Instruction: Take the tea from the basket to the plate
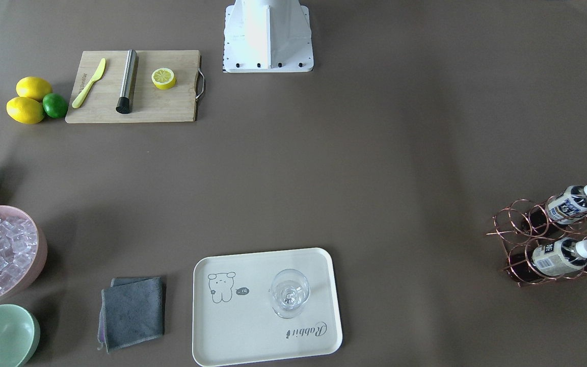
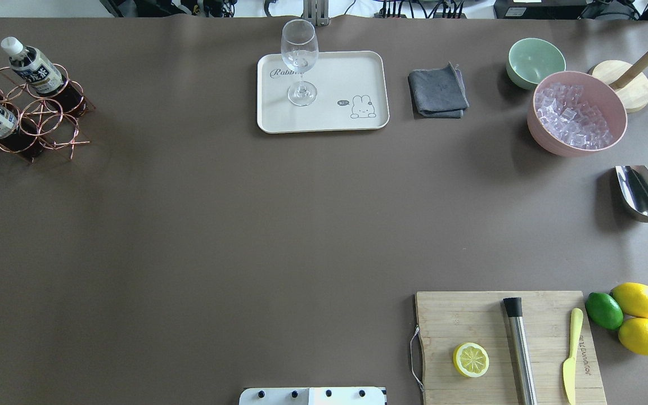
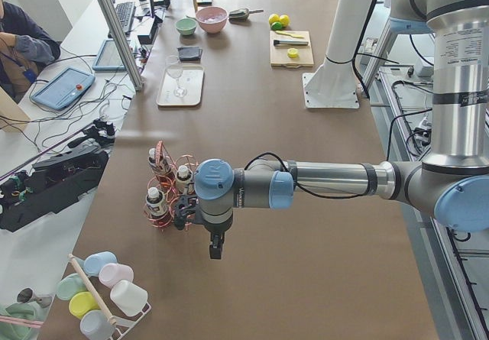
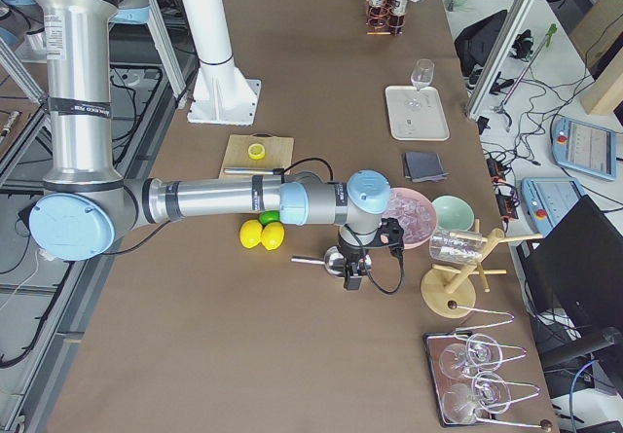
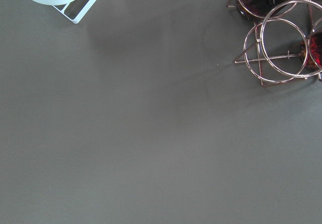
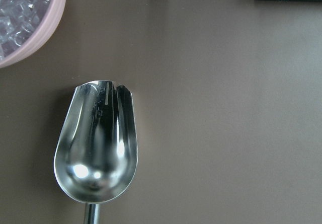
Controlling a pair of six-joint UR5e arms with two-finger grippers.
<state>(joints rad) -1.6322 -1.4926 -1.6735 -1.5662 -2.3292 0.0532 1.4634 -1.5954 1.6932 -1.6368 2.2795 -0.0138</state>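
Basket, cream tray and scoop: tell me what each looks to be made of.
The basket looks like thin metal wire with a glossy rose-gold, coppery finish that glints. The tray is probably plastic or melamine: matte cream, smooth moulded rim, printed drawing. The scoop seems polished steel, given its mirror-like reflections.

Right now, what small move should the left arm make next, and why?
Probably shift the left claw sideways until it hangs above a tea bottle in the basket. It hangs over bare table beside the basket, the bottles sit in their rings, and the plate holds only a wine glass.
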